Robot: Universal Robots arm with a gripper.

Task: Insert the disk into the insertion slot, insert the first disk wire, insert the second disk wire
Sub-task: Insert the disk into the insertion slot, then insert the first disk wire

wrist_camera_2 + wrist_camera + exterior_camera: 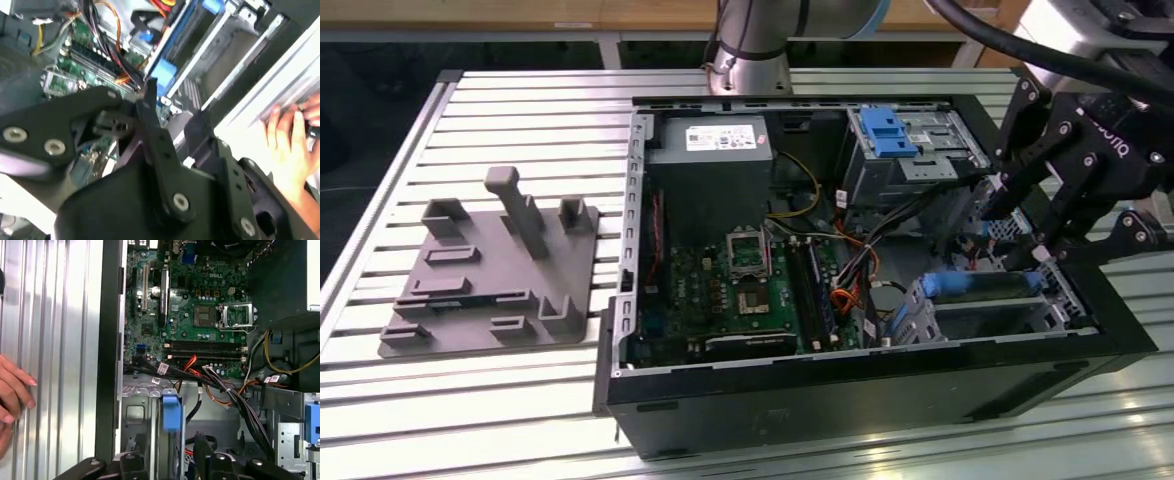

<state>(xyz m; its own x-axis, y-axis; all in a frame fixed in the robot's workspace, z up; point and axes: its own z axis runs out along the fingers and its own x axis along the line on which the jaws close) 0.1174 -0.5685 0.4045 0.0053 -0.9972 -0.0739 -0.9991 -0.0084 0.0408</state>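
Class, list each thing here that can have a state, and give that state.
Case: side open.
Disk: on edge in the slot.
Slot: occupied by the disk.
Gripper: open, over the disk.
CPU socket: bare.
Hand: outside the case.

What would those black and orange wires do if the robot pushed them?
The black wire bundle would probably flop and bend, since it droops in loose curves. The thin orange wires likely feel light and springy. They may tug back, because their ends look plugged into the green motherboard.
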